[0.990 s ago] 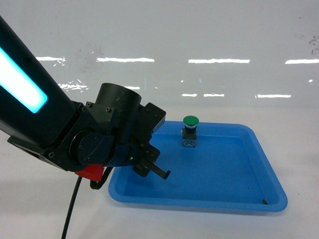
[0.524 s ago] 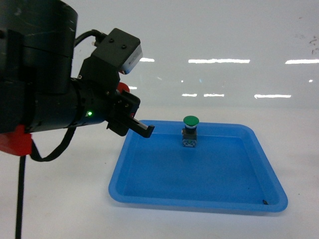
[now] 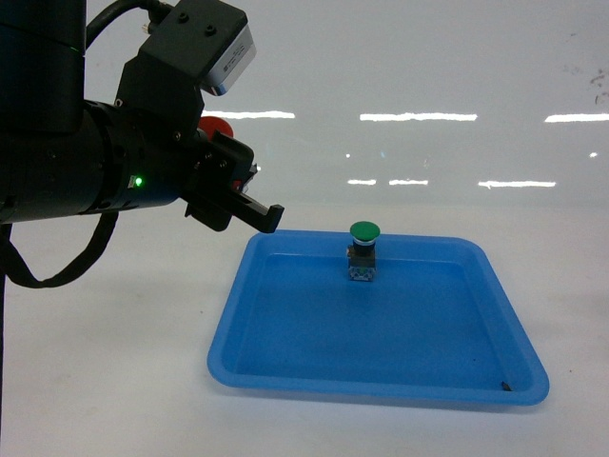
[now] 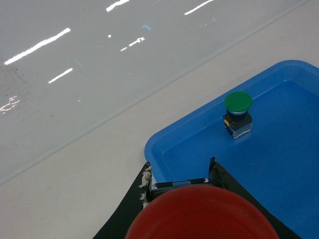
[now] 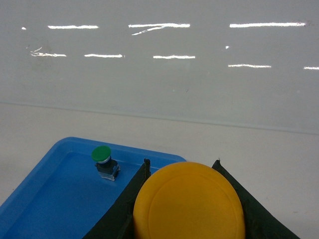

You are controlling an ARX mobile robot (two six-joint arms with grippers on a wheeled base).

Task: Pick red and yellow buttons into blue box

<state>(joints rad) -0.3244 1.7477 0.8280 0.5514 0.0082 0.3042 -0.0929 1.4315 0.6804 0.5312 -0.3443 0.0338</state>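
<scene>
The red button (image 4: 202,214) fills the bottom of the left wrist view, its body clamped between my left gripper's (image 4: 180,172) black fingers. In the head view that gripper (image 3: 269,218) hangs in the air over the left side of the blue box (image 3: 381,379), with a bit of red cap (image 3: 215,127) showing behind it. The yellow button (image 5: 189,204) is held in my right gripper (image 5: 182,164), above the table just beyond a corner of the blue box (image 5: 50,199). My right gripper is outside the head view.
A green-capped button (image 3: 363,249) stands upright in the far middle of the box, also seen from both wrists (image 4: 238,107) (image 5: 103,159). A tiny dark speck (image 3: 505,386) lies in the box's near right corner. A glossy white wall runs behind the white table.
My left arm has lifted from the box's near left edge and risen almost straight up, carrying the red button. The green button has not moved.
</scene>
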